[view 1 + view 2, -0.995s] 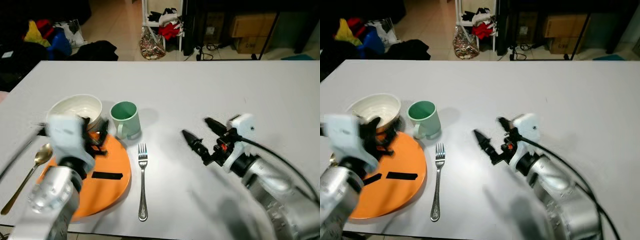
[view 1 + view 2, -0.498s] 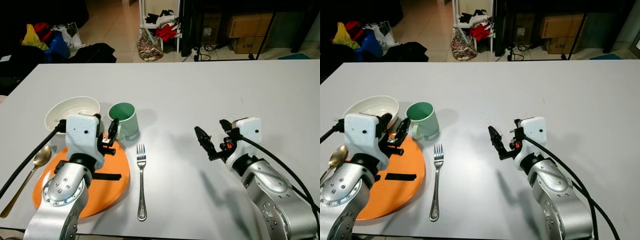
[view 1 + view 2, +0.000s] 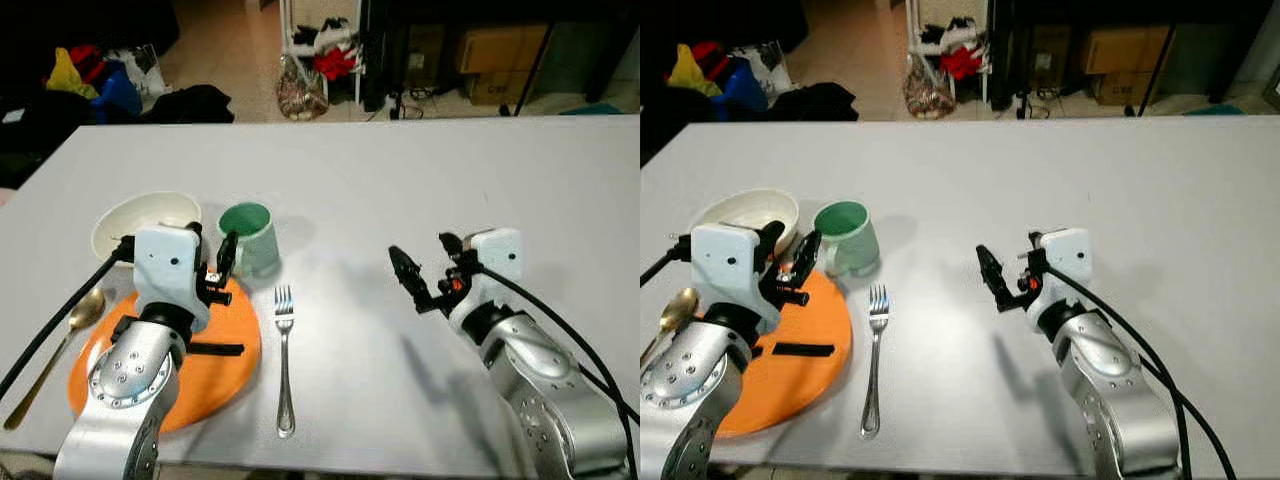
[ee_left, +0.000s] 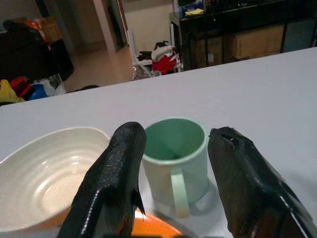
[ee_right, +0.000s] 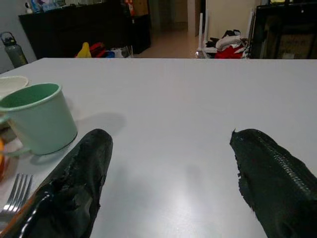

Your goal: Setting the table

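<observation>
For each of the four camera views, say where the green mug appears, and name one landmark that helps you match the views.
Left eye view: green mug left of centre, behind the fork.
Right eye view: mug further left, beside the bowl.
Left wrist view: mug central, beyond the open fingers.
Right wrist view: mug at the left edge.
Shared landmark: the white bowl next to the mug.

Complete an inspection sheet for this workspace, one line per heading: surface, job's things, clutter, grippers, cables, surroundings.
Surface: white table, bare on the robot's right.
Job's things: orange plate, white bowl, green mug, fork, gold spoon.
Clutter: nothing seen.
Grippers: left gripper over the plate, jaws open toward the mug; right gripper above bare table, jaws open, empty.
Cables: black cable along the right arm.
Surroundings: cardboard boxes, clothes rack.
</observation>
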`<state>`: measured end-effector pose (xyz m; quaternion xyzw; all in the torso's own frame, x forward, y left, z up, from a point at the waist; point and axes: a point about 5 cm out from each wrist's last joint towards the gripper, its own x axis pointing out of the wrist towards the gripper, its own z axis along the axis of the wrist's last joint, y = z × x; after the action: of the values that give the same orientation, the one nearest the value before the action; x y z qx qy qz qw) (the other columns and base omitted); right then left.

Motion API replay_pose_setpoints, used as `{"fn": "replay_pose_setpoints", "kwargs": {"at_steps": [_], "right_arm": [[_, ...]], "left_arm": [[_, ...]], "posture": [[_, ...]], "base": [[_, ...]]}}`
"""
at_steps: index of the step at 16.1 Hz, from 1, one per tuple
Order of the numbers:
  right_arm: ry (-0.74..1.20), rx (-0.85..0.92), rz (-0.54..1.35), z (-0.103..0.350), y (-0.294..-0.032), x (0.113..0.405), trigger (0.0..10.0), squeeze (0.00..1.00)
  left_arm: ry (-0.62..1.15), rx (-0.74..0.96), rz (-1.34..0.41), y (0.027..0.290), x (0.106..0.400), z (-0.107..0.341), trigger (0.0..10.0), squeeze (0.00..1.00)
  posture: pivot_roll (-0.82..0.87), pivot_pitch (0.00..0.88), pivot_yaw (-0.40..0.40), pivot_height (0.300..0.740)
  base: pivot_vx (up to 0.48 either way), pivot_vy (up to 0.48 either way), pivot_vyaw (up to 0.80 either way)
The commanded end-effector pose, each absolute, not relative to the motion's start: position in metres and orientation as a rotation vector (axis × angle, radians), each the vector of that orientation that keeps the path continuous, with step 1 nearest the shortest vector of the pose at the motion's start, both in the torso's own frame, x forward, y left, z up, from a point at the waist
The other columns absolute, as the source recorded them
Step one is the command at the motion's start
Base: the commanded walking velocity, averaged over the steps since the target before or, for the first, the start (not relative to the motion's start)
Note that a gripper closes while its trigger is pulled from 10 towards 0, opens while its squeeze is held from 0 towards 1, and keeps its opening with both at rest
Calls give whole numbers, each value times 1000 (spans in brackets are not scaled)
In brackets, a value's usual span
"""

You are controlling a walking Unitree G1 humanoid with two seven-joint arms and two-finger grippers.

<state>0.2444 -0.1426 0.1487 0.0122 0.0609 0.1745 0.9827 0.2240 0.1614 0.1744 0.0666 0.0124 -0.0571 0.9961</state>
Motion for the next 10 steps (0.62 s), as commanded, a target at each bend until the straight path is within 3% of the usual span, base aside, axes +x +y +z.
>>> {"fn": "replay_pose_setpoints", "kwargs": {"at_steps": [1,8,10], "right_arm": [[122,21,363,148,-140,245,10000,0],[134,-8,402,147,-138,246,10000,0],[141,-17,422,146,-137,247,10000,0]], "left_arm": [[40,147,-106,164,224,171,10000,0],[42,147,-105,163,225,171,10000,0],[43,147,-103,163,225,171,10000,0]], "posture": [[-98,0,110,740],[-95,0,111,740],[-90,0,108,740]], "base": [[-266,0,0],[-268,0,0],[-268,0,800]]}}
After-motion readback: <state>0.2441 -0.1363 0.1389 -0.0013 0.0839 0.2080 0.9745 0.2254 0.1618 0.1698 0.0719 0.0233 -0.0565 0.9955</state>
